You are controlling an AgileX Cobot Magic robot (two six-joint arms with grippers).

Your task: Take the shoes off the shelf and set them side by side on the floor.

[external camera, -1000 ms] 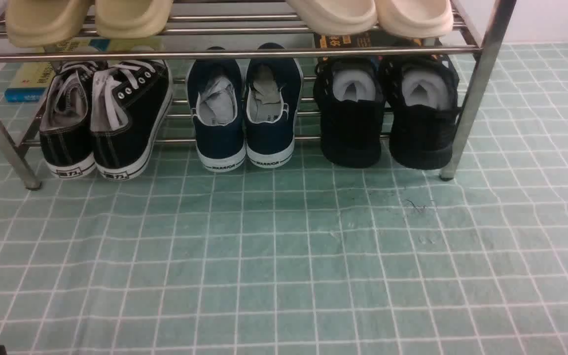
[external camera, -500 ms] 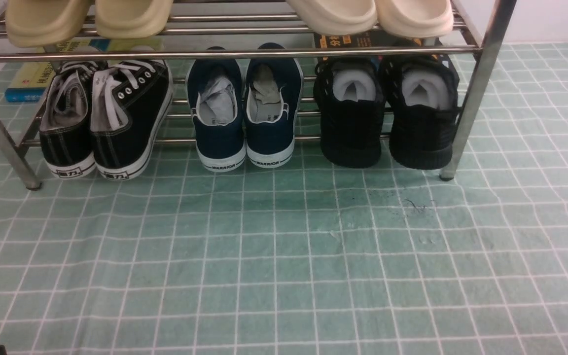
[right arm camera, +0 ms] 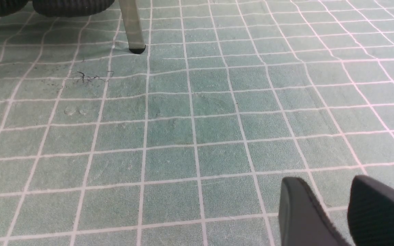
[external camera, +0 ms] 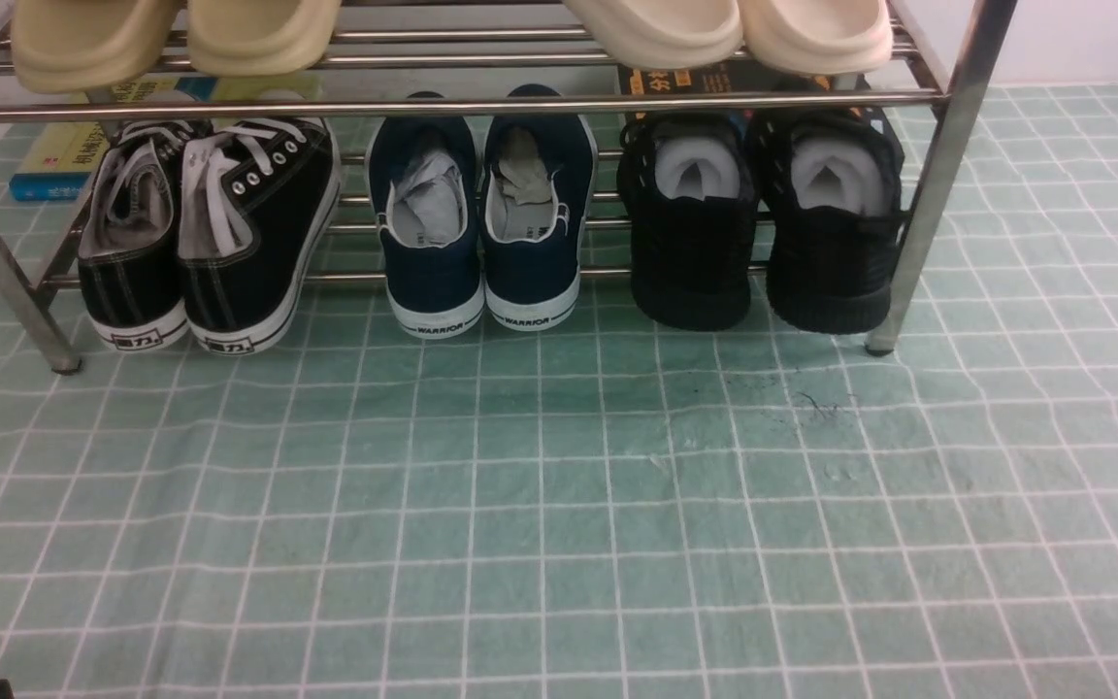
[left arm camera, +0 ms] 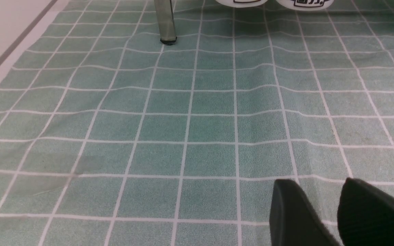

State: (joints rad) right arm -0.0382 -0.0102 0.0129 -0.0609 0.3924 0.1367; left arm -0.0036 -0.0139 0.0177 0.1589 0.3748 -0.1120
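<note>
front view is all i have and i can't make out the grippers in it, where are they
Observer: The left gripper shows in its own wrist view, low over the floor and out in front of the shelf.
Operator: open or shut
Observer: Open. The jaws stand apart, floor shows between them, and nothing is held.
Operator: and the right one
Observer: The right gripper is also open and empty. Its camera looks toward one leg of the shelf, and the ribbed soles of the black shoes show just beside that leg.
</note>
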